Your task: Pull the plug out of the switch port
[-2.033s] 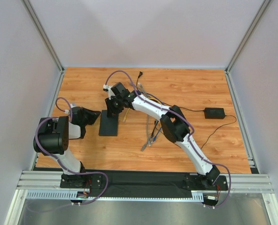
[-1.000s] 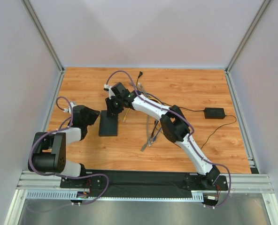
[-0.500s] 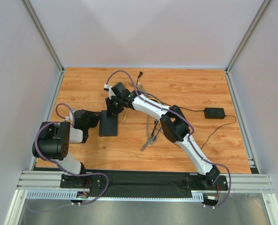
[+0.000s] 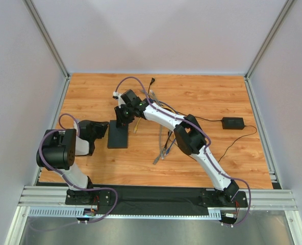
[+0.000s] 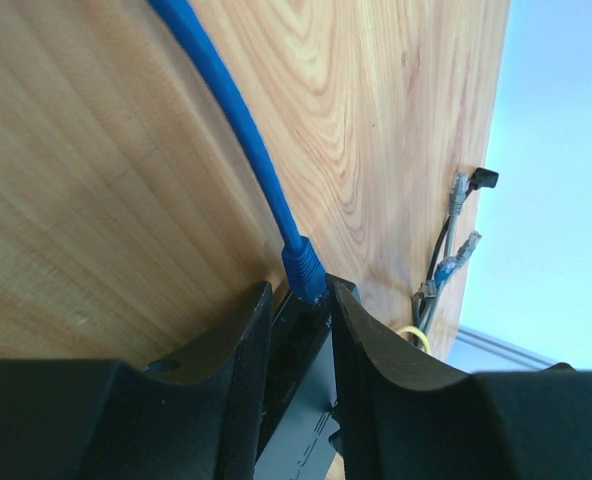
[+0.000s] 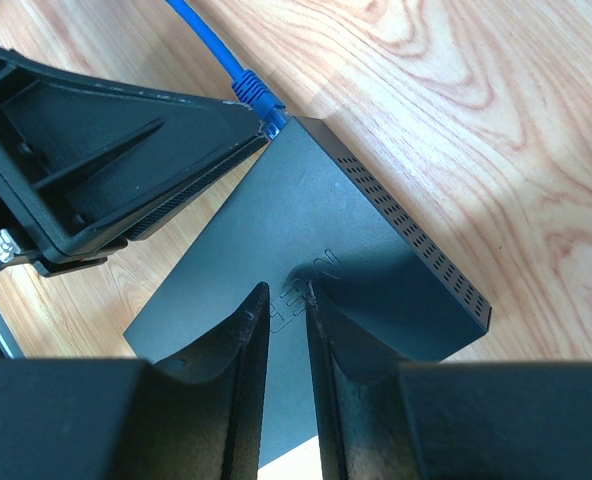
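Two arms meet at the black switch box [image 4: 118, 135] on the left part of the table from above; left gripper [image 4: 104, 128] is at its left edge, right gripper [image 4: 121, 121] on its far end. Left wrist: fingers [image 5: 244, 345] bracket the blue plug [image 5: 304, 272], slightly parted, contact unclear. Right wrist: fingers [image 6: 253, 330] nearly closed, pressing the box top [image 6: 311, 280]; plug [image 6: 259, 99] sits in the corner port.

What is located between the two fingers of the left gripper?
In the left wrist view, the blue plug sits between the left gripper fingers, at the black switch's edge.
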`<state>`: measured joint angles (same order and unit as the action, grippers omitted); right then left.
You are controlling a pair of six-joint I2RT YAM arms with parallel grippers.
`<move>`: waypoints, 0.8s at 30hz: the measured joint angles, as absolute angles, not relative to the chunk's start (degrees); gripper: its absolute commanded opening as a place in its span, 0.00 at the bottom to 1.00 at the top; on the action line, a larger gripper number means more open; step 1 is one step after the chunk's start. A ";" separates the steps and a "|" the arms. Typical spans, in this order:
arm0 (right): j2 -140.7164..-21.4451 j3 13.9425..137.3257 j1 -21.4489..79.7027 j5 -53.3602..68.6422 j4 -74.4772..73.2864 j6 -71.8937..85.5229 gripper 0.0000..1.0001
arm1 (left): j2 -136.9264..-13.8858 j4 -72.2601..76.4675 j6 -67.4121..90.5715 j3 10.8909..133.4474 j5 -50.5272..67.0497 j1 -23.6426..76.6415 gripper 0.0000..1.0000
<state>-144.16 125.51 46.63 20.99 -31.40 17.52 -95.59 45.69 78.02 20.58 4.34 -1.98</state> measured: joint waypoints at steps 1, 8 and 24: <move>-144.16 125.54 46.63 20.99 -31.42 17.50 0.24 | -95.59 45.04 77.67 21.08 4.58 -1.98 0.38; -144.40 126.06 46.61 21.10 -31.86 17.32 0.24 | -95.59 41.06 75.61 23.83 6.00 -2.02 0.41; -144.46 126.21 46.59 21.17 -31.94 17.02 0.24 | -97.34 40.93 75.72 24.93 7.68 -2.70 0.25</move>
<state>-144.46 126.21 46.59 21.17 -31.94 17.02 -97.34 40.93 75.72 24.93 7.68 -2.70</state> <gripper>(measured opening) 0.239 0.285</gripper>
